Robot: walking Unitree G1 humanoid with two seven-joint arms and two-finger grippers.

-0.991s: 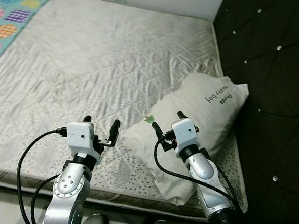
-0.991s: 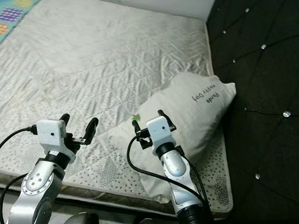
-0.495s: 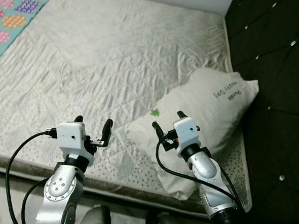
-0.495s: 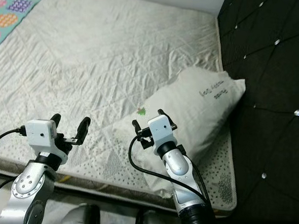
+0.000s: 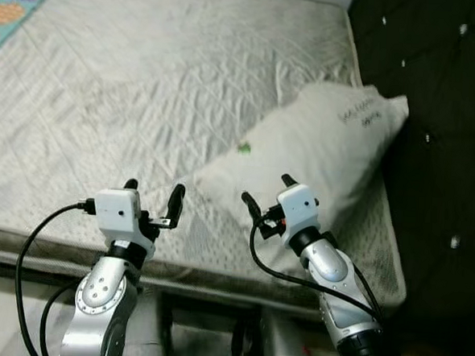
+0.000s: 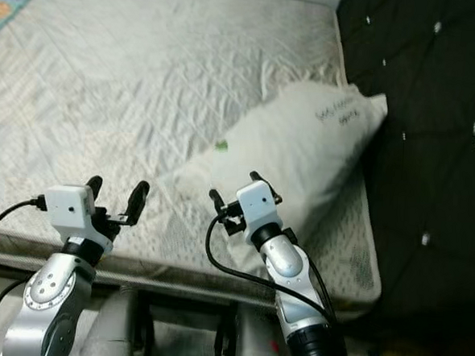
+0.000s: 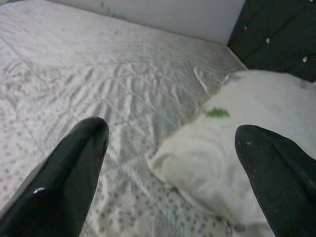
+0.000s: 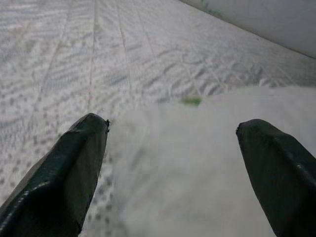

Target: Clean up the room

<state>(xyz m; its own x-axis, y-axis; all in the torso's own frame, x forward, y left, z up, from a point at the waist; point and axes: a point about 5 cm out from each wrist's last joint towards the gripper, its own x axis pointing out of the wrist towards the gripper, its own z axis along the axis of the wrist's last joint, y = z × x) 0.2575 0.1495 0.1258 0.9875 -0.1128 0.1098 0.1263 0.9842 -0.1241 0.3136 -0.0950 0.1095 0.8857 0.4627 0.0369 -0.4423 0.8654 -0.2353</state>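
A white pillow with small dark lettering and a green mark lies slanted on the grey quilted mattress, its far end against the dark tufted headboard. My right gripper hovers open just over the pillow's near corner; the pillow spreads between its fingers in the right wrist view. My left gripper stands open above the mattress's front edge, left of the pillow, with nothing between its fingers.
A teal mat with coloured patches lies at the far left of the mattress. A white wall runs behind the bed. The bed's front edge drops to the floor right below my arms.
The camera has pulled back and tilted down, so the bed's front edge and floor now show. Both grippers stay open but have moved lower and shifted a little, the right one near the pillow's corner.
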